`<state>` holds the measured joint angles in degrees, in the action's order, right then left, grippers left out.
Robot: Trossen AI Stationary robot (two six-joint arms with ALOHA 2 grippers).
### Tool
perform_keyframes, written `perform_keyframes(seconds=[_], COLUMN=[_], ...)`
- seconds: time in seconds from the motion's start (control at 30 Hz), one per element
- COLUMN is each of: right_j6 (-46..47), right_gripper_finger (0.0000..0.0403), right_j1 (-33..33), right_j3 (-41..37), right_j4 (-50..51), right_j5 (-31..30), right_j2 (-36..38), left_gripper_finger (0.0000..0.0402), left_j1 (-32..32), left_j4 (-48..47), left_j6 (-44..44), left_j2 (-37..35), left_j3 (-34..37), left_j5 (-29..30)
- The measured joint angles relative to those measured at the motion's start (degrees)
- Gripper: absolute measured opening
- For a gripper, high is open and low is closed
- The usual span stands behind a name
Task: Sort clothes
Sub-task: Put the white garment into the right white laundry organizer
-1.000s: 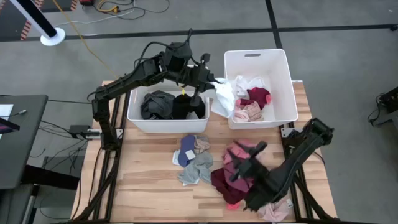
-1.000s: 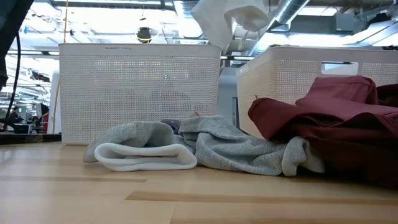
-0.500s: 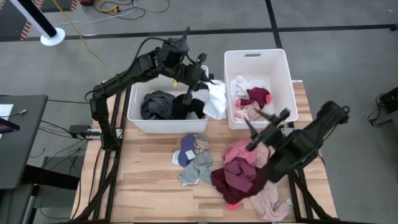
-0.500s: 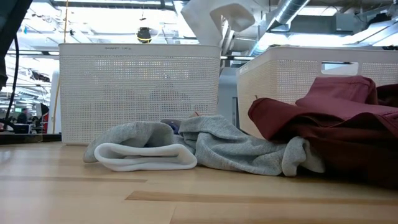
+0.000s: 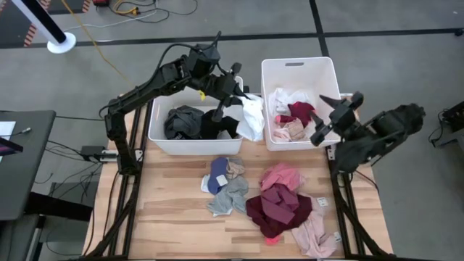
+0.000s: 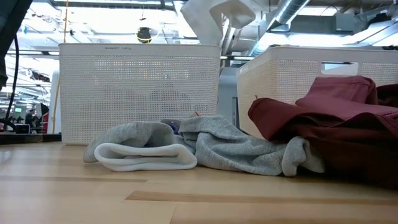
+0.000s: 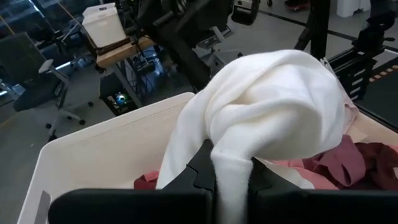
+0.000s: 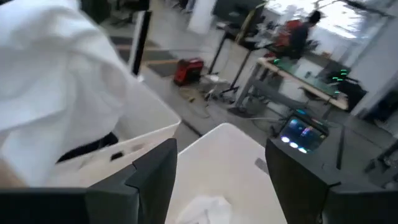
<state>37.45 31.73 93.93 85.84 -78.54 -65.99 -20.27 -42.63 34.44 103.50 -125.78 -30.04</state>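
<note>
Lab: workbenches [image 8: 292,71], exposed ceiling ducts [image 6: 283,12]

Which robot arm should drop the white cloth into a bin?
Left. Its gripper is shut on the white cloth, hanging between the two bins. The right gripper, jaws open and empty, hovers over the right bin.

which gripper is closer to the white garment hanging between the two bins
Left. The left gripper is shut on the white garment, holding it up between the bins. The right gripper is open over the right bin's right edge.
</note>
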Motion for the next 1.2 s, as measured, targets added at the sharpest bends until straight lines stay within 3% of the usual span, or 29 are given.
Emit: perform_keyframes(seconds=[0.2, 0.37, 0.47, 0.63, 0.87, 1.2], right_j6=[-20.71, -39.71, -46.41, -48.84, -52.97, -54.09], right_gripper_finger=[0.0260, 0.0260, 0.0260, 0.0260, 0.0260, 0.0260], right_j1=[-1.47, -6.32, -10.85, -21.01, -34.00, -43.65], right_j3=[-0.02, -0.02, -0.02, -1.13, -11.82, -25.28], right_j4=[-15.19, -31.60, -36.28, -38.52, -50.76, -71.42], right_j5=[12.39, 29.64, 37.30, 50.71, 65.41, 82.13], right_j2=[3.78, 4.76, 4.94, 4.97, 4.80, 4.09], left_gripper_finger=[0.0012, 0.0012, 0.0012, 0.0012, 0.0012, 0.0012], left_j1=[0.00, 0.02, 0.03, 0.43, 0.42, 0.44], left_j4=[0.00, 0.00, -0.04, -0.37, -0.37, -0.39], left_j6=[-0.02, -0.52, -0.92, -0.87, -1.03, -1.09], left_j2=[-0.02, 0.00, -0.02, -0.02, -0.04, -0.04], left_j3=[0.00, 0.02, 0.02, 0.04, 0.04, 0.04], left_j5=[0.00, -0.30, -1.25, -1.40, -2.87, -4.95])
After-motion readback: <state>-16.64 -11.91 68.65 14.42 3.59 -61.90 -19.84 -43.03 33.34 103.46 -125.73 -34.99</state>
